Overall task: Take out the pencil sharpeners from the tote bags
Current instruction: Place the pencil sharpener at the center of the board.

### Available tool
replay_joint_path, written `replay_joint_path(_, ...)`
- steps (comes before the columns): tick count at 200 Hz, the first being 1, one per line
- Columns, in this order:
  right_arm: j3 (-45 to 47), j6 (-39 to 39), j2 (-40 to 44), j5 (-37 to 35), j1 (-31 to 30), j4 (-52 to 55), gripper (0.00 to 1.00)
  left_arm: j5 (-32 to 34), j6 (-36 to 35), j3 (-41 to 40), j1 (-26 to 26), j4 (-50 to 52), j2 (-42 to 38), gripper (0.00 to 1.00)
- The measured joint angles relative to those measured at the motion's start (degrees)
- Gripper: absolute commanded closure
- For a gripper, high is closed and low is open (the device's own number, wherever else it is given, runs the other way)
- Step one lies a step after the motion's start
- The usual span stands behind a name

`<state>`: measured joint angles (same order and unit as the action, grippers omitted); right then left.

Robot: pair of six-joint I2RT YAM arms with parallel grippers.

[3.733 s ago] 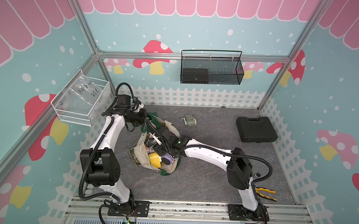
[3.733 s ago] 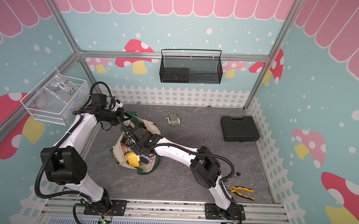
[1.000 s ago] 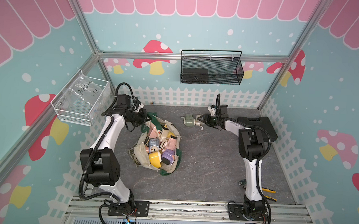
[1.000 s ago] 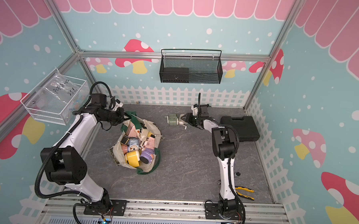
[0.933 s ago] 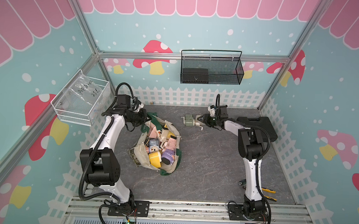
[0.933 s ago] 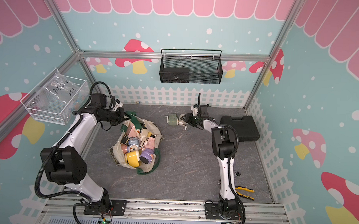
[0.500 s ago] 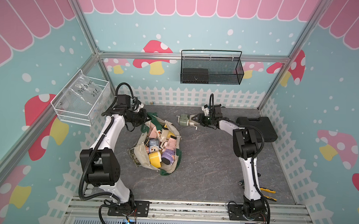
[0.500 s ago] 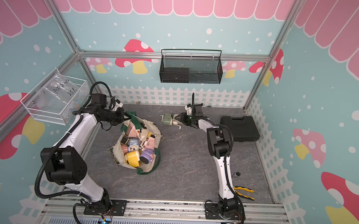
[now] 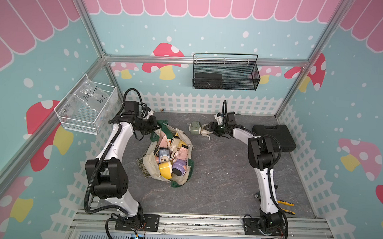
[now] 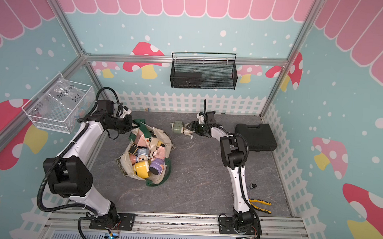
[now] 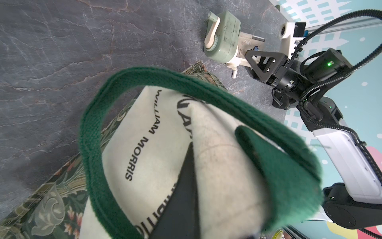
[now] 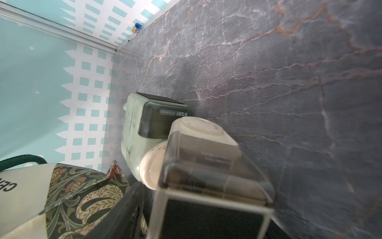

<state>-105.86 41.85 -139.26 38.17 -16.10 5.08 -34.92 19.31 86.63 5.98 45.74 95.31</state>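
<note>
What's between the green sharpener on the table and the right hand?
The cream sharpener: it sits against the green sharpener, at the tips of the right hand. Both top views and the left wrist view show it.

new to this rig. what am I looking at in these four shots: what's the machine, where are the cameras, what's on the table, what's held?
Two small robot arms are bolted at the near edge of a grey table, each ending in a two-fingered claw. Two pictures look down from overhead, nearly alike; the other two come from a camera on each wrist. The left claw is shut on the top of a cream tote bag, by its green handle; the bag is full of pastel pencil sharpeners. The right claw sits around a cream sharpener on the table, beside a green sharpener; whether it grips it, I can't tell. Also on the table: a black case and yellow-handled pliers. A black mesh basket hangs on the back wall.
</note>
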Motion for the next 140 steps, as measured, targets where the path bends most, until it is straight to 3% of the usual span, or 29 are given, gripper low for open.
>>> replay_joint_path(72,1.88,-6.91,4.52,-5.70,0.87,6.54,0.27,0.00,0.00,0.00,0.00,0.00,-0.02,1.00)
replay_joint_path(140,16.63,-10.56,19.87,-10.47,1.86,5.42,0.31,0.00,0.00,0.00,0.00,0.00,-0.02,1.00)
